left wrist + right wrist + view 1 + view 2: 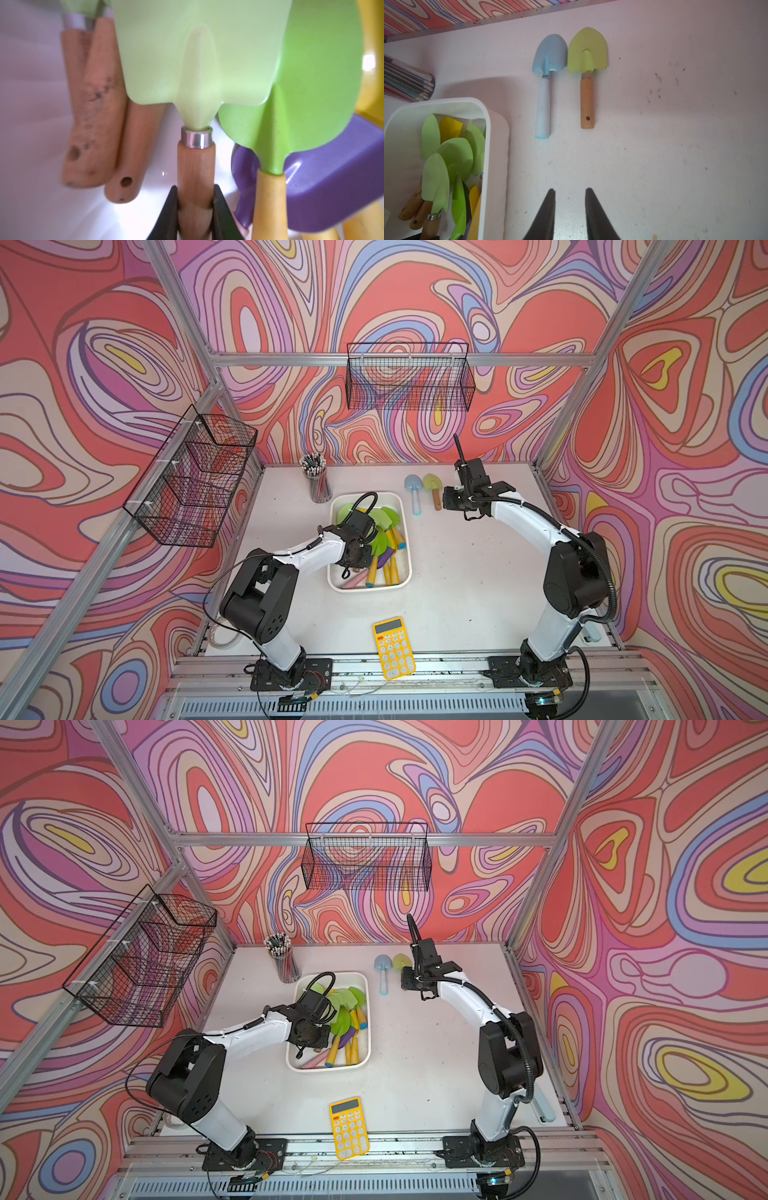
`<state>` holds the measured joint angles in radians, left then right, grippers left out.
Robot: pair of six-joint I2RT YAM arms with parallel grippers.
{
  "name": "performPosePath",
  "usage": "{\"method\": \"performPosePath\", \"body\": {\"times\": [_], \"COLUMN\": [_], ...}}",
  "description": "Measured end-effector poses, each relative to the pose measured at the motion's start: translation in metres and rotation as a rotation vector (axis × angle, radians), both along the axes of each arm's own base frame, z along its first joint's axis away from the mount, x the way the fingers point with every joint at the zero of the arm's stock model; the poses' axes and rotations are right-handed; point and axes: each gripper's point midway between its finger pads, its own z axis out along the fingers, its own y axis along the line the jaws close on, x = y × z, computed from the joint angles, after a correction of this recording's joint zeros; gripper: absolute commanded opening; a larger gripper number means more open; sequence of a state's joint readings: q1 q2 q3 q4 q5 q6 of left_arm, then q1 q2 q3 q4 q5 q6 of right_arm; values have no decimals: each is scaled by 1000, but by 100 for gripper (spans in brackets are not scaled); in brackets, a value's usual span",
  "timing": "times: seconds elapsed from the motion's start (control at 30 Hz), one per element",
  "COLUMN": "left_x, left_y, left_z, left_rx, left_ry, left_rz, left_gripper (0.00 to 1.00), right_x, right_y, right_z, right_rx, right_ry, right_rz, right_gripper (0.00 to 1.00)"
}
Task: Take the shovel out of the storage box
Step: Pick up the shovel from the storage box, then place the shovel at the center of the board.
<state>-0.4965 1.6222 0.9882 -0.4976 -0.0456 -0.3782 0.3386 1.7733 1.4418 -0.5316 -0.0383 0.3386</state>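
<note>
Where the left arm reaches down into the storage box [392,499], we record these items.

Left gripper [195,188]: jaws clamped against both sides of a wooden handle, just below its metal collar. The handle belongs to the pale green shovel [197,52].

Pale green shovel: inside the storage box, its blade overlapping a bright green shovel [301,93] with a yellow handle. We cannot tell whether it is raised off the box floor.

Other contents of the box: a purple blade [332,187], two more wooden handles [97,104] side by side, and several green and yellow blades.

Right gripper [570,190]: above bare table [675,145], fingers a narrow gap apart and holding nothing.

On the table beyond the box: a blue shovel [549,54] and a yellow-green shovel [586,52], parallel and just beside each other.

Also noted: a pencil cup [319,485] behind the box and a yellow calculator [393,649] at the front edge.
</note>
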Motion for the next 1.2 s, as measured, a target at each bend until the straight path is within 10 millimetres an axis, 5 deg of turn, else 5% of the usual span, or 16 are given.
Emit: {"method": "performPosePath", "body": {"times": [0.27,0.63,0.97,1.2], "left_x": [9,10,6,7], "left_y": [-25,-83,-117,-128], "left_z": [56,119,159,180], "left_rx": [-196,-672,-1032,-1185], "left_ry": [-106,-140,-121,-123], "left_rz": [-23,-112,-166,-202], "left_gripper": [0,0,0,0], "right_x": [-18,-64,-95,-103], "right_y": [41,111,132,135], "right_z": [27,34,88,103], "right_rx": [185,604,838,888], "right_ry": [-59,-13,-90,-105], "right_rz": [114,395,604,667], "right_gripper": [27,29,33,35]}}
